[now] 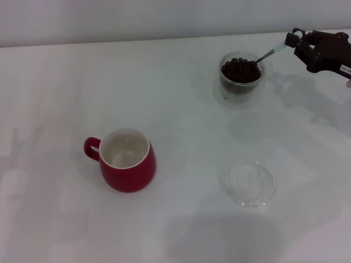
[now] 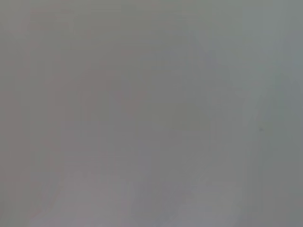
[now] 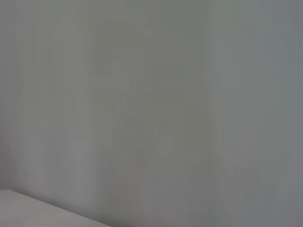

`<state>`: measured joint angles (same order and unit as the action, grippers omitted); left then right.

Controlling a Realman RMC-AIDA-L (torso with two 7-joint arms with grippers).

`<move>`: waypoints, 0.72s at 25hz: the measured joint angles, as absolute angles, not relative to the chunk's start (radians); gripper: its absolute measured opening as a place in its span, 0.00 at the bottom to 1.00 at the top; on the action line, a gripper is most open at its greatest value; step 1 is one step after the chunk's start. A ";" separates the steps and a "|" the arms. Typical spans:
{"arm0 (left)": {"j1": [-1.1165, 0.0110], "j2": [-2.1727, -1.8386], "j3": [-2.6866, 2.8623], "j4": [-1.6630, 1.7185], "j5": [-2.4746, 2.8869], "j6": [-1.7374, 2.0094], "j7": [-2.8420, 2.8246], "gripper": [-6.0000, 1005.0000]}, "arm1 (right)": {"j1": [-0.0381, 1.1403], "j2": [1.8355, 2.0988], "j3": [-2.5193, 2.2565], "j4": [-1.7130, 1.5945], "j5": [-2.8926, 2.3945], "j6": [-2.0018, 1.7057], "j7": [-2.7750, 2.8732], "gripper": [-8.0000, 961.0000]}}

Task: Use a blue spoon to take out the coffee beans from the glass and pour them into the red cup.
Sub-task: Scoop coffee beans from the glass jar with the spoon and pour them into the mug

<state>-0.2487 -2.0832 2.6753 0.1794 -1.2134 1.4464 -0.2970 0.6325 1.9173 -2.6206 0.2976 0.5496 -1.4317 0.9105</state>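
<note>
Pale-blue and steel, the spoon (image 1: 270, 53) is what I'm watching: its metal bowl dips into the heap of coffee beans (image 1: 239, 69) while its handle slants up and away from the glass (image 1: 239, 78) toward the table's far right corner. My right gripper (image 1: 293, 41) pinches the blue end of that handle, its dark fingers (image 1: 296, 36) pressed together on it, the hand hanging above the table (image 1: 175, 98) just to the right of the glass and a little behind it. The beans fill the glass close to its rim, dark brown against the clear double wall.

The glass stands upright on the white table, in the far right part of my head view. Nearer to me than the glass, and well apart from it, a flat clear saucer (image 1: 248, 183) lies on the table. The red cup (image 1: 125, 159) sits well to the left of the glass and nearer to me, upright, its white inside showing no beans that I can make out, its small loop handle (image 1: 91, 148) turned to the side away from the glass.

My left gripper does not appear in the head view. Both wrist views give me only a plain grey-white surface, with a pale edge in one corner of the right wrist view.
</note>
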 joint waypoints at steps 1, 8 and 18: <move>-0.249 -2.083 2.675 0.179 -1.213 1.446 -0.297 0.77 | 0.632 1.918 -2.622 0.298 0.549 -1.432 0.919 0.16; -0.256 -2.083 2.675 0.179 -1.215 1.447 -0.297 0.77 | 0.634 1.912 -2.655 0.298 0.548 -1.429 1.033 0.16; -0.256 -2.083 2.675 0.179 -1.215 1.447 -0.297 0.77 | 0.637 1.898 -2.672 0.298 0.554 -1.405 1.212 0.16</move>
<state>-0.2562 -2.0832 2.6753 0.1795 -1.2146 1.4466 -0.2971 0.6374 1.8984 -2.6720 0.2985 0.5538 -1.4048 1.2120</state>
